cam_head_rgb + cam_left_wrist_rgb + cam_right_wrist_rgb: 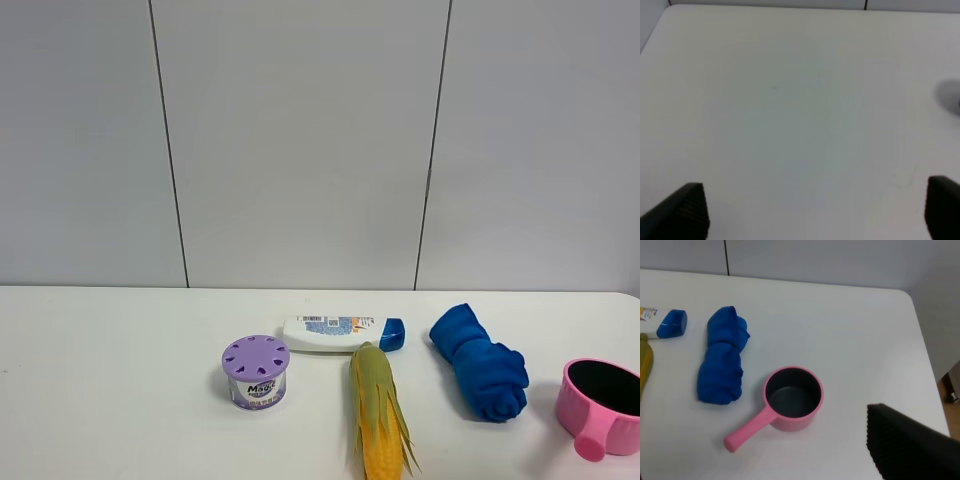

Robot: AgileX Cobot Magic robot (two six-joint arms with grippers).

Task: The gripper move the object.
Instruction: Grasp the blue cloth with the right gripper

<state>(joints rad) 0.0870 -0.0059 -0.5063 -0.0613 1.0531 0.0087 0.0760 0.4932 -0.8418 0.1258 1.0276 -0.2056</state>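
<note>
On the white table (120, 400) lie a purple air-freshener can (256, 372), a white bottle with a blue cap (343, 333), a corn cob in its husk (379, 425), a rolled blue towel (481, 376) and a pink pot with a handle (602, 405). Neither arm shows in the high view. My left gripper (815, 212) is open and empty over bare table. Of my right gripper only one dark finger (910, 445) shows, off to the side with nothing at the middle; it is open, above and apart from the pink pot (792, 400) and the towel (721, 356).
The table's right edge and rounded corner (910, 295) lie close beyond the pot. A grey panelled wall (300, 140) stands behind the table. The bottle cap (671, 323) and the corn's tip (644, 365) show at the border of the right wrist view.
</note>
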